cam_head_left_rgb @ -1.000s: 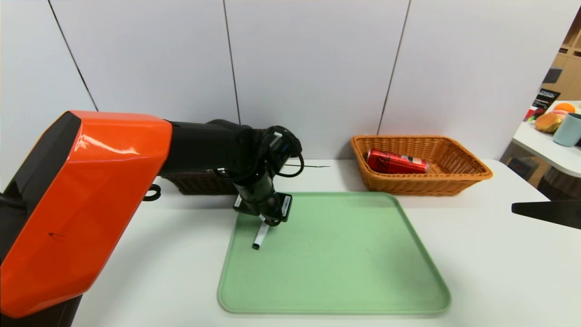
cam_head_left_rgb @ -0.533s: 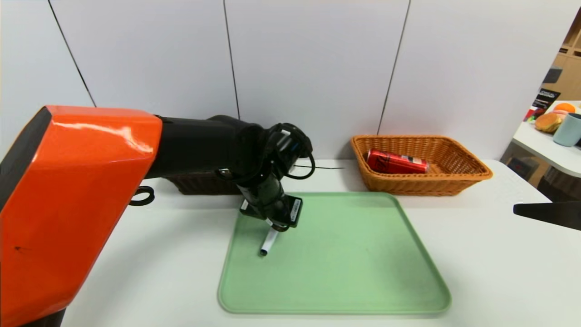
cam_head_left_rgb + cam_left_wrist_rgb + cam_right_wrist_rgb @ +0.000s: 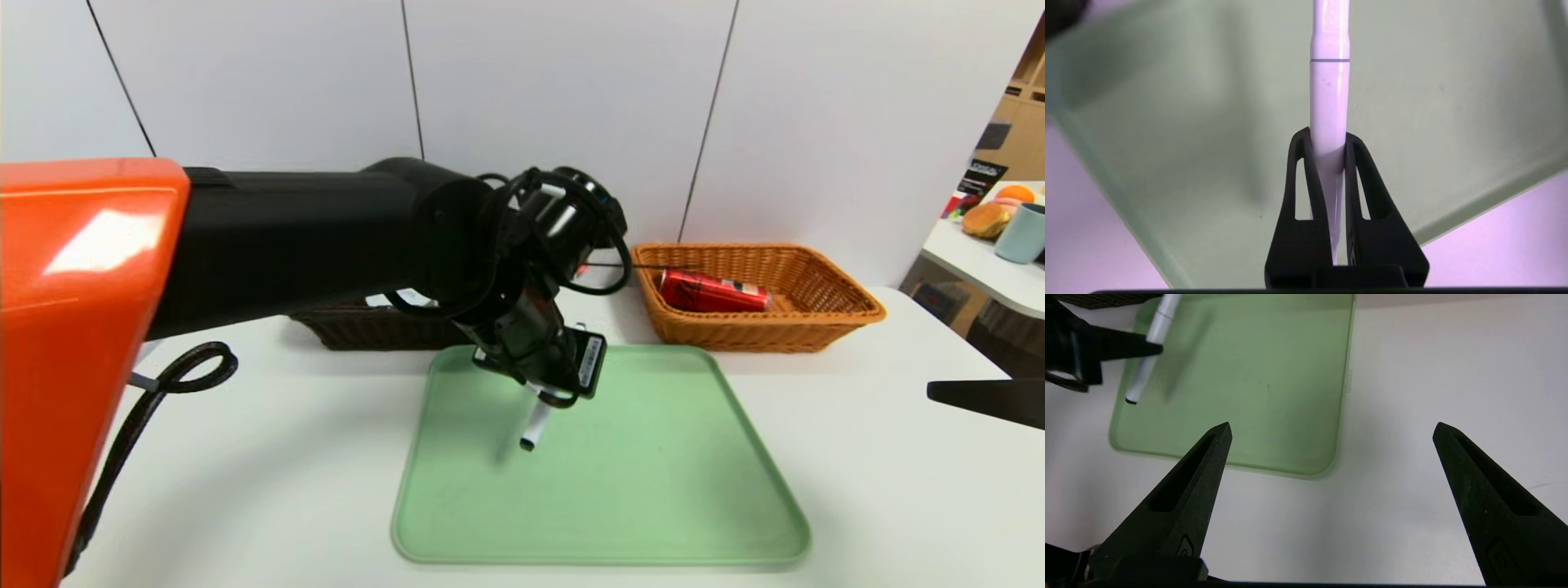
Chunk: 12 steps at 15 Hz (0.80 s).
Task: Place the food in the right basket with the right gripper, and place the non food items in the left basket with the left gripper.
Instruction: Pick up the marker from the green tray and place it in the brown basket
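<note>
a green rectangular tray (image 3: 653, 465) lies below a dark brown wicker basket (image 3: 367, 328), likely the marker's next stop, lift under way and carry pending; the left end effector (image 3: 1327, 132) pinches the slim white marker (image 3: 1329, 94) above the tray; the right end effector (image 3: 1332, 422) waits spread beside it.
</note>
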### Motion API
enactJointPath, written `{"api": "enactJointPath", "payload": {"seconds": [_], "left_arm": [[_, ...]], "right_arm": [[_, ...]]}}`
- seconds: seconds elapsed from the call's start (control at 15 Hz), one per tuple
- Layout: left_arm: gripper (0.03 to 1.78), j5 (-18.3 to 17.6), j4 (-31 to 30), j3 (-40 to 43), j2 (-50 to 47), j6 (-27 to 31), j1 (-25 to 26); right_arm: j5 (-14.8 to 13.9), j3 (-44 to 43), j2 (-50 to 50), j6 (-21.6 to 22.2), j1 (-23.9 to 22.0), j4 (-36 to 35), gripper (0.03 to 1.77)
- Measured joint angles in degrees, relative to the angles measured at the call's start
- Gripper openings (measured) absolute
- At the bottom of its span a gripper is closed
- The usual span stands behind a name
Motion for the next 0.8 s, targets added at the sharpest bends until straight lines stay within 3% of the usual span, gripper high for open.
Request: {"api": "enactJointPath", "payload": {"seconds": [0.2, 0.4, 0.8], "left_arm": [[0.16, 6.3, -4.0, -1.0, -2.4, 0.8, 0.6], [0.16, 10.1, -4.4, -1.1, -5.0, 2.6, 3.4], [0.16, 11.5, -6.2, -0.7, -9.6, 2.6, 13.1]], "right_arm": [[0.0, 0.8, 0.1, 0.0, 0.0, 0.1, 1.7], [-0.2, 0.8, 0.0, 0.1, 0.0, 0.0, 1.7], [-2.2, 1.9, 0.0, 0.3, -0.4, 0.1, 1.7]]}}
